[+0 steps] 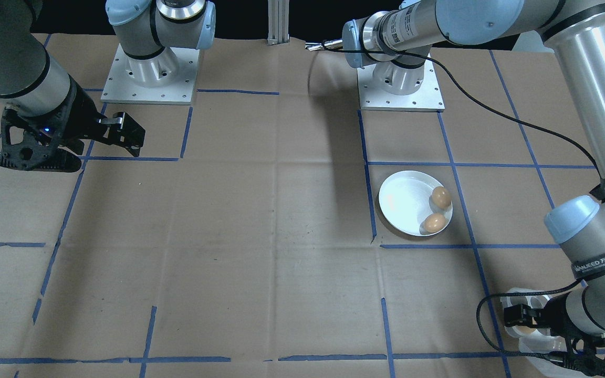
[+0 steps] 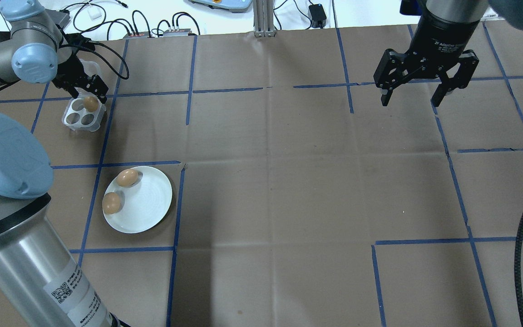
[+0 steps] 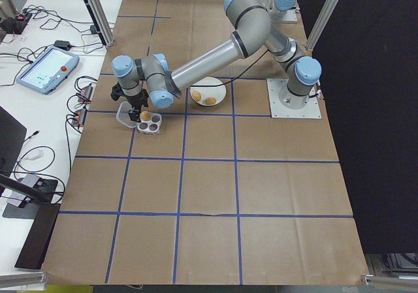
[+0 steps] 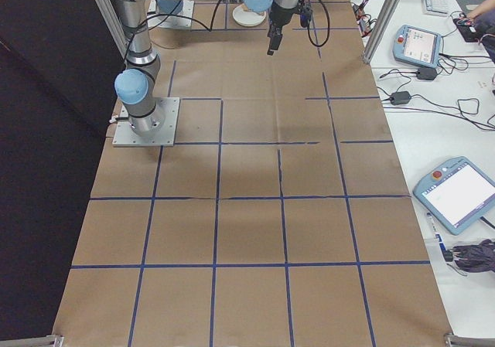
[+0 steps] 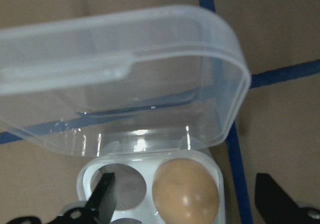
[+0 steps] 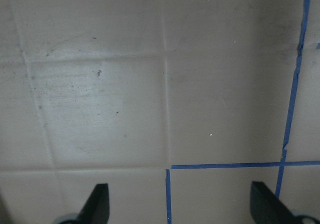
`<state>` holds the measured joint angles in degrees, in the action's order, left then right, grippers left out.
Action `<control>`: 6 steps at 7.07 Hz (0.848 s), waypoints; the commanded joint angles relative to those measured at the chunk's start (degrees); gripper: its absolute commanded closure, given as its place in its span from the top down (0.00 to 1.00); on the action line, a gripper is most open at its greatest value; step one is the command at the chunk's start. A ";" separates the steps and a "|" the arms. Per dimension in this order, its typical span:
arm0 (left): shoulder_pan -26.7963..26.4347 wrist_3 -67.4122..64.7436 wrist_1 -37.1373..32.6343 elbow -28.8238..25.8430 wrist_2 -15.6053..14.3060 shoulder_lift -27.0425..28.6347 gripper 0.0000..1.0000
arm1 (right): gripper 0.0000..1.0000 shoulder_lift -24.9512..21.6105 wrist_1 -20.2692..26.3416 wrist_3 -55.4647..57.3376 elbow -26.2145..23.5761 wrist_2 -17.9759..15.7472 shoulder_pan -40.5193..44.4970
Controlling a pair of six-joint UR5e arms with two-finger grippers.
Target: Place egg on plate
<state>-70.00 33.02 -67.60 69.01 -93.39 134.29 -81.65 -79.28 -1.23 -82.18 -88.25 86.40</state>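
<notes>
Overhead exterior gives you the score: two brown eggs already sit on the plate (image 2: pixel 148 204), one (image 2: pixel 127 177) at its far-left rim, the other (image 2: pixel 111 203) on the left edge. One egg (image 2: pixel 91 103) is left in the egg tray (image 2: pixel 83 116), in the far-right cup; the other three cups look empty. So I'd judge the task mostly done, w/ one egg still to lift out and carry over to the plate, which lies near the tray, on your robot's side of it.

Left gripper (image 2: pixel 85 91) hangs right over the tray, fingers spread wide and straddling that last egg, nothing gripped yet. Right gripper (image 2: pixel 426 86) hovers well apart over bare table (image 2: pixel 288 181), fingers wide, empty, not involved.

What the views split between them:
- Left wrist cam shows the tray's clear lid (image 5: pixel 120 74) flipped open and standing up behind the cups, plus the egg (image 5: pixel 185 191) between the two finger tips. Overhead barely shows the lid.
- Front-facing view shows the plate and both eggs clearly, but the left arm covers most of the tray, so you can't count cups there.
- Right wrist cam: only table paper and blue tape.
- Exterior right: plate tiny at the far end, eggs not readable.
</notes>
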 commanded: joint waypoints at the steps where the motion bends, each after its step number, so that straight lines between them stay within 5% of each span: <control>1: 0.30 0.03 -0.16 0.25 0.05 0.00 0.87 | 1.00 0.00 0.00 0.00 0.00 0.01 0.00; 4: 0.30 0.03 -1.39 -0.10 0.14 -0.08 0.65 | 1.00 0.00 0.00 0.00 0.00 -0.08 0.00; 6: 0.30 0.03 -1.39 0.07 0.32 -0.08 0.42 | 1.00 0.08 0.00 0.00 0.00 -0.08 0.00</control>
<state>-69.70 33.05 -68.96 69.03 -93.18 134.21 -81.59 -79.28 -1.23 -82.18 -88.32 86.40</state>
